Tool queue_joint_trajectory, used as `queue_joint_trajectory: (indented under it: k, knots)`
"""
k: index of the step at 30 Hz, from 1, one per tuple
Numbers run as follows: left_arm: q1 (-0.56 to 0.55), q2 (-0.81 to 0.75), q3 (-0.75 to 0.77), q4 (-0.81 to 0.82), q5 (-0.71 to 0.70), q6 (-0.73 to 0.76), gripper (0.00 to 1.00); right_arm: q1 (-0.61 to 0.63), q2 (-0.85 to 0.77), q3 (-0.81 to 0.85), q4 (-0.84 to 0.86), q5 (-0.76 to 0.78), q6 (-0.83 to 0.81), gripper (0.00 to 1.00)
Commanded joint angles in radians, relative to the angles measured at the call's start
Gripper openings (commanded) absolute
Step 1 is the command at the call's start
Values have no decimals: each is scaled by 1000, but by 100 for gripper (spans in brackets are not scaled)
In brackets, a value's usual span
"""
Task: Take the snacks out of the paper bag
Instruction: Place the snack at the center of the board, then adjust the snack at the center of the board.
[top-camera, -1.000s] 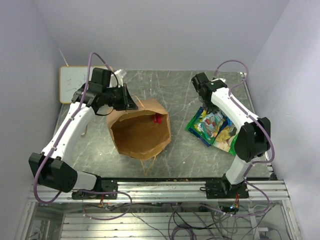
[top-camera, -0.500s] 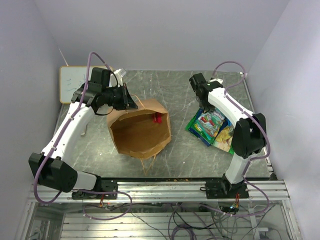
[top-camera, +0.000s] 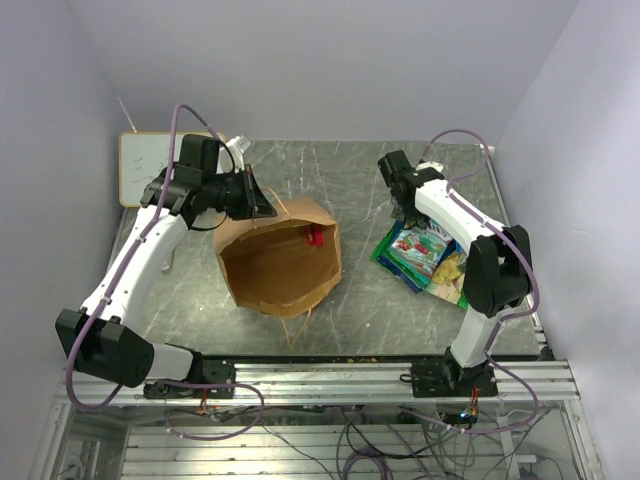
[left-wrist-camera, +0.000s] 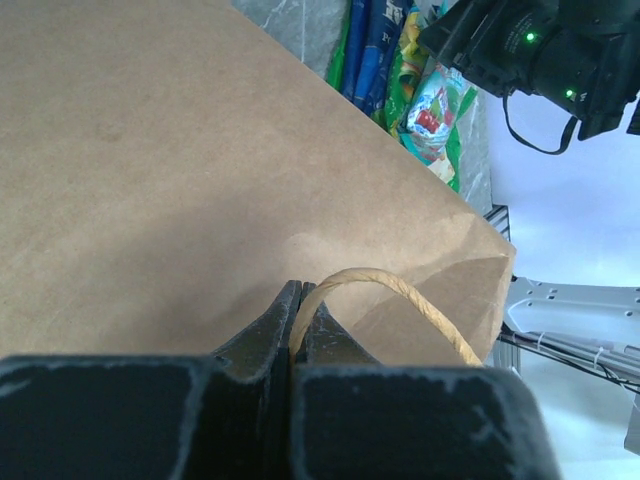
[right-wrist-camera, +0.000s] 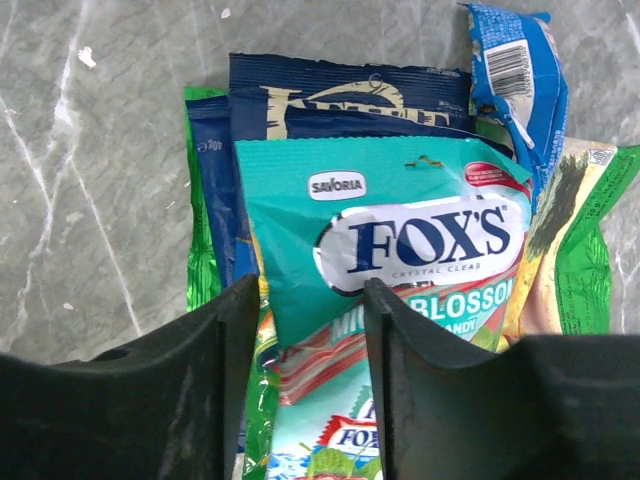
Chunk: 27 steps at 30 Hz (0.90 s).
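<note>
The brown paper bag stands left of centre with its mouth open toward the top camera; a red snack shows inside near its far rim. My left gripper is shut on the bag's twisted paper handle at the far rim, fingertips pinched together. To the right, several snacks lie piled on the table. My right gripper hovers open just over that pile, above a teal Fox's packet. Dark blue, blue and green-yellow packets lie under and around it.
A small white whiteboard leans at the table's far left corner. The grey marbled table runs between bag and pile. An aluminium rail edges the near side. Walls close in on both sides.
The right gripper's jaws have spread apart and its wrist has drawn back toward the far left of the pile, leaving the teal packet lying on top. The left arm and bag have not moved.
</note>
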<state>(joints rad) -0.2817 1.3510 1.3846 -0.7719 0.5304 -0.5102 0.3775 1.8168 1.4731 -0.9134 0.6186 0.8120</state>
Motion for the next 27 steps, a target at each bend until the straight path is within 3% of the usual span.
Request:
queue_joint_trajectory:
  k: [1,12,20,27]
  knots:
    - [9,-37,-6,54,43,-29,7,-8,-53,-1,30,-18,13,50]
    - [9,-49,-11,46,34,-35,7,-8,-289,-89,132,-60,-164,75]
    - [8,-91,-49,62,51,-82,7,-8,-487,-234,310,-246,-380,77]
    - [7,-121,-74,89,105,-168,7,-8,-623,-278,369,-546,-541,77]
